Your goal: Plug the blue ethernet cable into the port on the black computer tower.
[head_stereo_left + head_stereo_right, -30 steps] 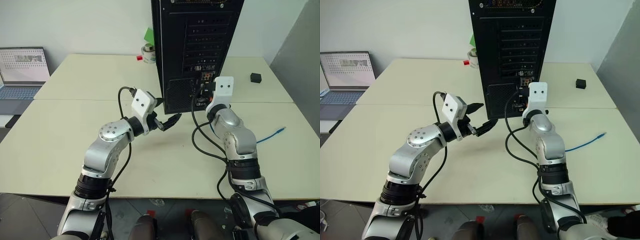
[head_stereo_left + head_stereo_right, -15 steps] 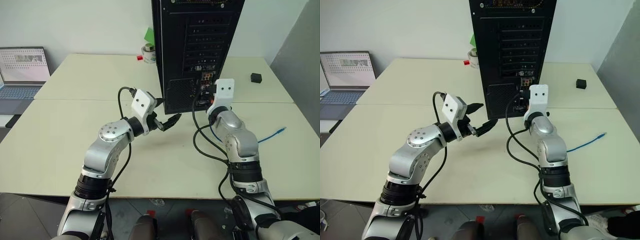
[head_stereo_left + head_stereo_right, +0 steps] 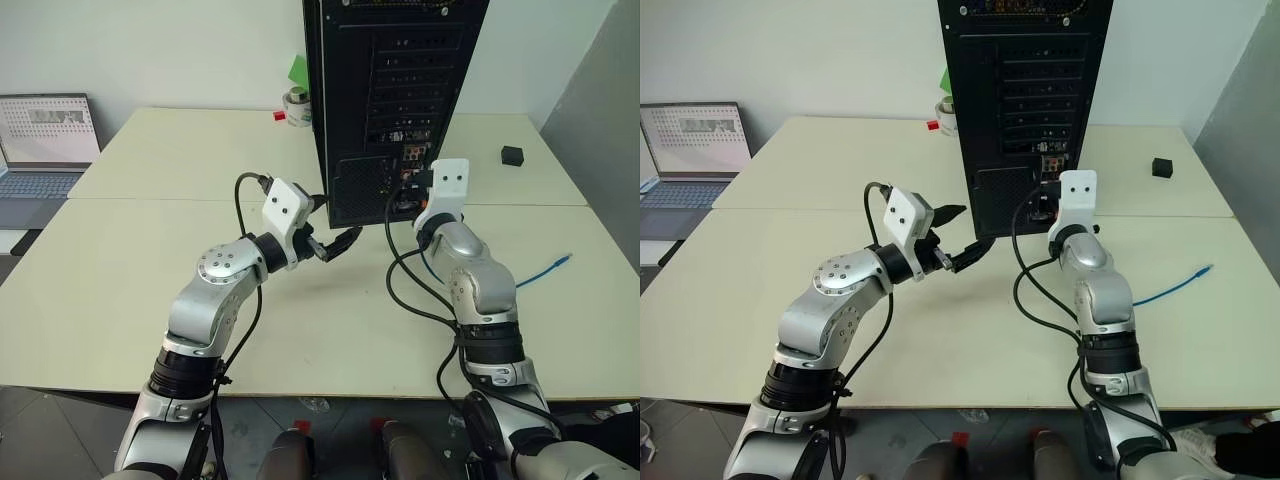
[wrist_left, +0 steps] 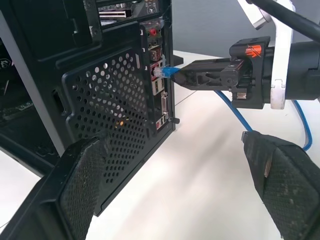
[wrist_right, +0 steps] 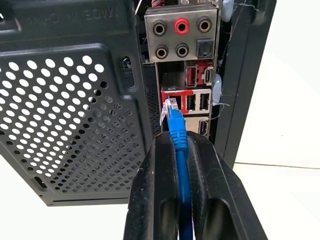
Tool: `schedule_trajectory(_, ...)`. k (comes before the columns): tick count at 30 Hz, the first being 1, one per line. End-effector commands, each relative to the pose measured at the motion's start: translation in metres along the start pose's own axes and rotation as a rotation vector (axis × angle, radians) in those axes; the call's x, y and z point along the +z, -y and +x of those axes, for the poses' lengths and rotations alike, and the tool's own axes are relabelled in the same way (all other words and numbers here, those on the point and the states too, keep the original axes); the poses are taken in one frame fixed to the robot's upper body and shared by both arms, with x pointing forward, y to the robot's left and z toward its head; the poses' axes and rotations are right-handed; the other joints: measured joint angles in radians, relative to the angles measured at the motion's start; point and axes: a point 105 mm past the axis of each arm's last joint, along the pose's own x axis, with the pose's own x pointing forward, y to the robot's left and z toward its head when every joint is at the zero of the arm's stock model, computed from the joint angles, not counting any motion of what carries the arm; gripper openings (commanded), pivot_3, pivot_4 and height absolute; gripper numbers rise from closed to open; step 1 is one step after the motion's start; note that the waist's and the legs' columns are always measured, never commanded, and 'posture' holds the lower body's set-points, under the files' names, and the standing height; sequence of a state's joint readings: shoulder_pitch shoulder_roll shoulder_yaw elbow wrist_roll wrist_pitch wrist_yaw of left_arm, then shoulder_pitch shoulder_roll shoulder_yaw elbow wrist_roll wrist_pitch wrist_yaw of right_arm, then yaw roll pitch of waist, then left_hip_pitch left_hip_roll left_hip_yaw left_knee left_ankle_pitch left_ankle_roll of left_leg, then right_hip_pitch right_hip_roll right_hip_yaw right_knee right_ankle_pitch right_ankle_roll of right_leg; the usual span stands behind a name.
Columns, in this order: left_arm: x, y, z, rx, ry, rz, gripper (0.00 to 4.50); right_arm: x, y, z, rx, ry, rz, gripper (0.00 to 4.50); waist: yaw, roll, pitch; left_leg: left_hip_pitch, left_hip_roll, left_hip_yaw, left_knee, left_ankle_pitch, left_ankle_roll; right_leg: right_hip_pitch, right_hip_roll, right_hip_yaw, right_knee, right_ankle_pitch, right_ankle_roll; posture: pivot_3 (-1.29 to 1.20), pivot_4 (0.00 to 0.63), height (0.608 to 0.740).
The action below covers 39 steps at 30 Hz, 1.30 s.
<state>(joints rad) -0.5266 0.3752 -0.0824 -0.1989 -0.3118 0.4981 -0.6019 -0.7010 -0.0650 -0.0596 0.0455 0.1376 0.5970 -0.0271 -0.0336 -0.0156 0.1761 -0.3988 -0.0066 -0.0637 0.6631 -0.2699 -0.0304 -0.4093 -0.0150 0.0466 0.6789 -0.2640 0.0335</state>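
Blue ethernet cable (image 5: 178, 150) sat pinched just behind plug in closed right gripper (image 5: 176, 142), plug tip at port on black computer tower (image 5: 75, 100) rear. Left gripper (image 4: 175, 175) spread wide, empty, near tower. Best: keep plug square, push straight in.

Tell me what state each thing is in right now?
Left gripper: open, empty.
Right gripper: shut on the cable.
Cable: plug at the port, not yet in; other end loose on the table.
Tower: upright.
Laptop: open, screen on.
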Motion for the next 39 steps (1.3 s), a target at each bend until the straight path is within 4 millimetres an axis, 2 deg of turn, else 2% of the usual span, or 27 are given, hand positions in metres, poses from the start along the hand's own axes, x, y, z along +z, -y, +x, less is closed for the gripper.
schedule_trajectory(1,0.013,0.005,-0.002,-0.015,0.047,0.040,4.46,0.018,0.002,0.002,-0.012,0.069,0.007,0.00,0.000,0.000,0.000,0.000,0.000,0.000,0.000,0.000,0.000,0.000,0.000,0.000,0.000,0.000,0.000,0.00,0.150,0.740)
schedule_trajectory(10,0.013,0.005,-0.002,-0.016,0.045,0.041,4.46,0.019,0.007,0.002,-0.035,0.078,0.017,0.00,0.000,0.000,0.000,0.000,0.000,0.000,0.000,0.000,0.000,0.000,0.000,0.000,0.000,0.000,0.000,0.00,0.150,0.740)
schedule_trajectory(24,0.013,0.005,-0.001,-0.017,0.045,0.043,4.46,0.030,-0.009,0.002,0.021,0.102,0.022,0.00,-0.003,0.000,0.000,0.000,0.000,0.000,0.000,0.000,0.000,0.000,0.000,0.000,0.000,0.000,0.000,0.00,0.150,0.740)
schedule_trajectory(39,0.013,0.005,-0.001,-0.017,0.044,0.044,4.46,0.024,-0.021,0.003,0.061,0.084,0.004,0.00,-0.012,0.000,0.000,0.000,0.000,0.000,0.000,0.000,0.000,0.000,0.000,0.000,0.000,0.000,0.000,0.00,0.150,0.740)
